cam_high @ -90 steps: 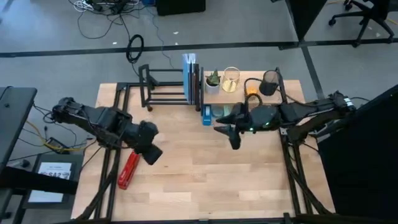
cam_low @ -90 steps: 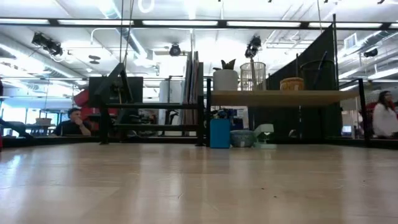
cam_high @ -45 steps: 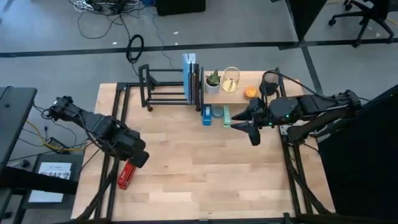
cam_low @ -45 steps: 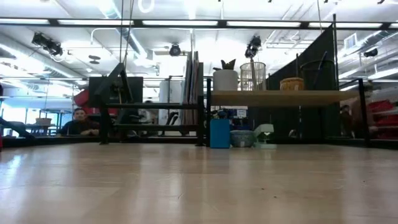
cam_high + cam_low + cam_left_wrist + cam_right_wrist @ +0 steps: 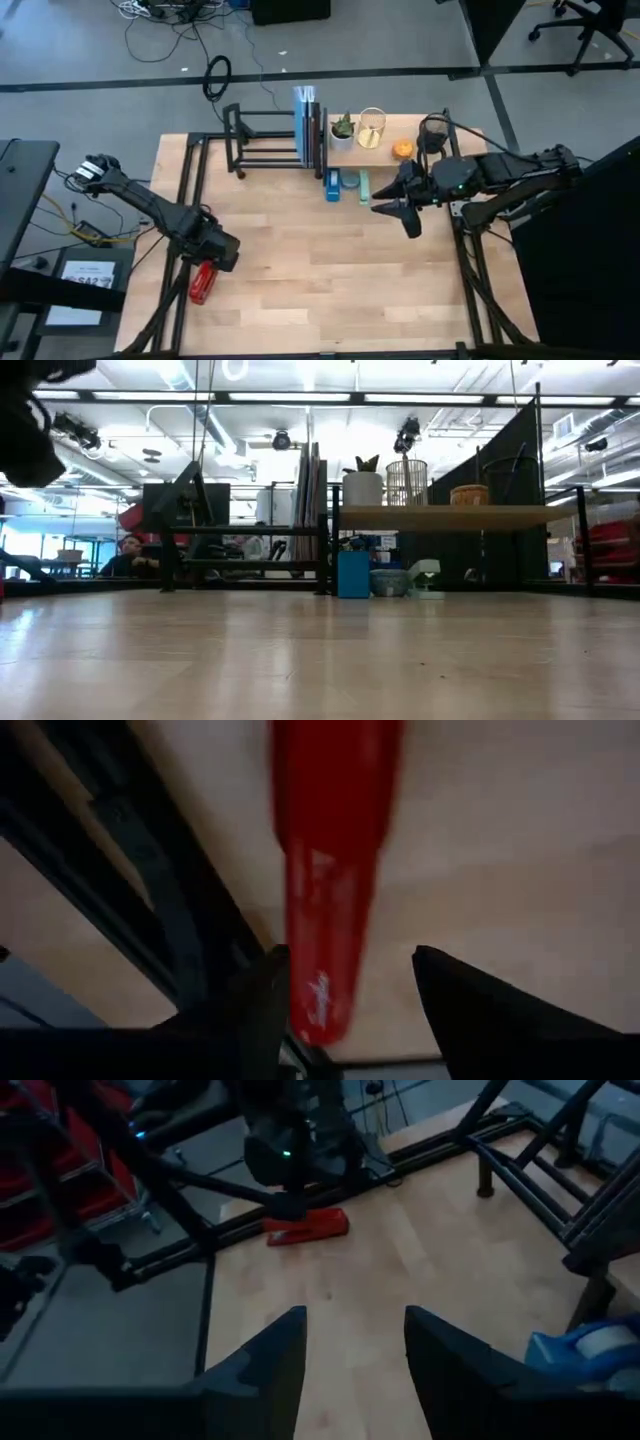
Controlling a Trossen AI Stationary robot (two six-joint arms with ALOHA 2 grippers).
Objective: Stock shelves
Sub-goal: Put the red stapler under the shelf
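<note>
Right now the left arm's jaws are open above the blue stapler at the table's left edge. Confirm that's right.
Not quite: the stapler is red, not blue. The high view and the left wrist view both show it. The left gripper does hang open over it at the table's left edge.

No text, brand or number can be read in full. White lettering is seen on the red object (image 5: 330, 870) in the left wrist view, but it is too blurred to be made out. Dark print on a white sheet (image 5: 78, 272) beside the table is likewise illegible.
</note>
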